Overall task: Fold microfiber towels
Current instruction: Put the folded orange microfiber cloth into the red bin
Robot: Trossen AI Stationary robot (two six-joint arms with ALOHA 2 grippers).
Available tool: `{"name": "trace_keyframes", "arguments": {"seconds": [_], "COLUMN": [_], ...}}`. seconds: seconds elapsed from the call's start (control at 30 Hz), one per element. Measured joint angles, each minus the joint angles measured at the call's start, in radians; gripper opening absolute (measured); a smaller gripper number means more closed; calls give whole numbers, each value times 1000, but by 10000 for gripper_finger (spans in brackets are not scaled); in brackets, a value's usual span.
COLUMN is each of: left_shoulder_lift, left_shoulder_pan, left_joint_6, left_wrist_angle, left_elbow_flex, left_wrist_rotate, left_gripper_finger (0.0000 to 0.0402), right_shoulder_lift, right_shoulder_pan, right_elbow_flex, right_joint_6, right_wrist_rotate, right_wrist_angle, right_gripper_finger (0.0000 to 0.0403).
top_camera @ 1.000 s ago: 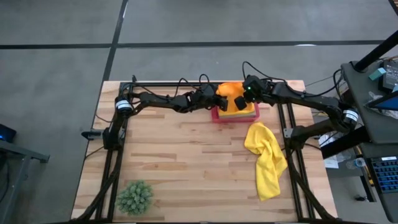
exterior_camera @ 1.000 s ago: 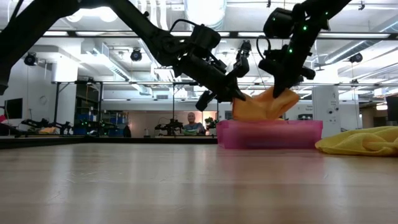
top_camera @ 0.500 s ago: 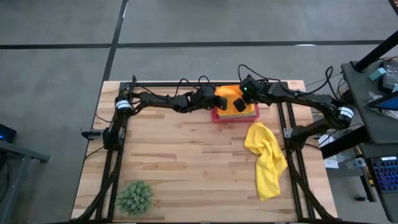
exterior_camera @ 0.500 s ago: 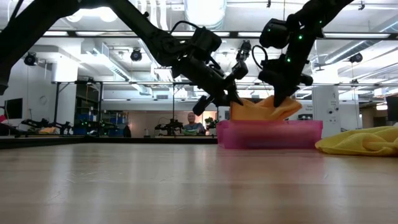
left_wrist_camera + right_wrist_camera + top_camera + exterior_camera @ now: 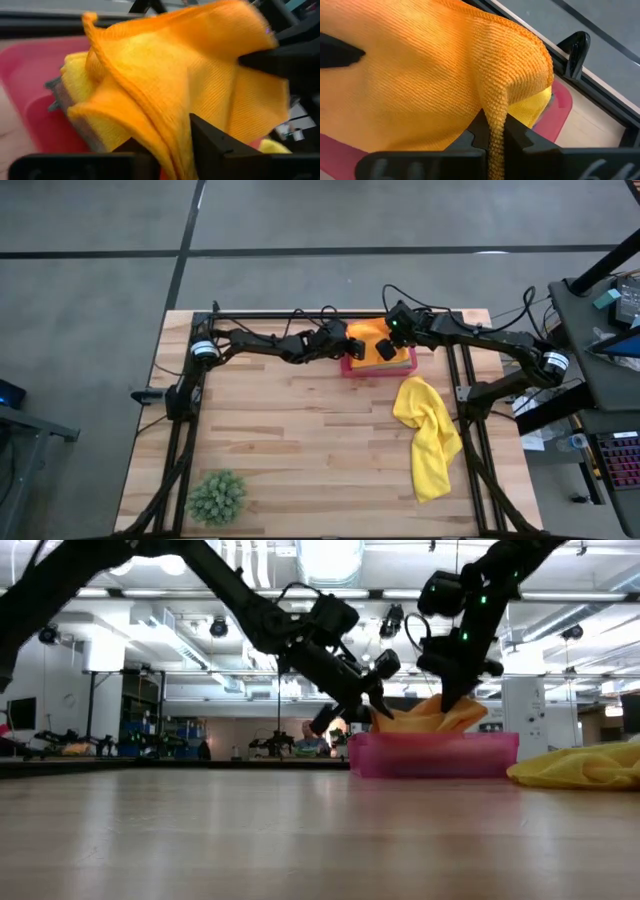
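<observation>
Orange microfiber towel held over the pink tray at the table's far edge.

Nearest, a crumpled yellow microfiber cloth [image 5: 428,435] is seen lying loose on the wooden table [image 5: 300,440]. Farther back, the soft orange microfiber towel [image 5: 420,75] is pinched by the clenched right gripper [image 5: 492,132] above the rigid pink rectangular tray [image 5: 432,754]; the left gripper [image 5: 345,345] is parted beside its edge, touching the cloth.

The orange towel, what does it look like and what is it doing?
The orange towel is a soft, ribbed cloth, bunched and folded over itself. It sits on top of a yellow towel inside the pink tray at the far edge of the table. The right gripper is shut on one fold, holding it up a little. The left gripper is at its other side, touching the cloth.
</observation>
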Motion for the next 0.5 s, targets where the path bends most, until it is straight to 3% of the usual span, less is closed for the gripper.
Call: {"name": "trace_keyframes", "arguments": {"seconds": [0.27, 0.5], "left_shoulder_lift": [-5, -10], "left_shoulder_pan": [0, 0], "left_joint_6": [32, 34], "left_wrist_angle": [-8, -42], "left_elbow_flex": [-9, -9], "left_wrist_rotate": [-1, -2], "left_gripper_finger": [141, 160], "right_shoulder_lift": [0, 0], "right_shoulder_pan": [0, 0], "right_elbow_flex": [-5, -6], "right_joint_6": [9, 17], "right_wrist_rotate": [1, 24], "right_wrist_angle": [-5, -1], "right_gripper_finger": [13, 13]}}
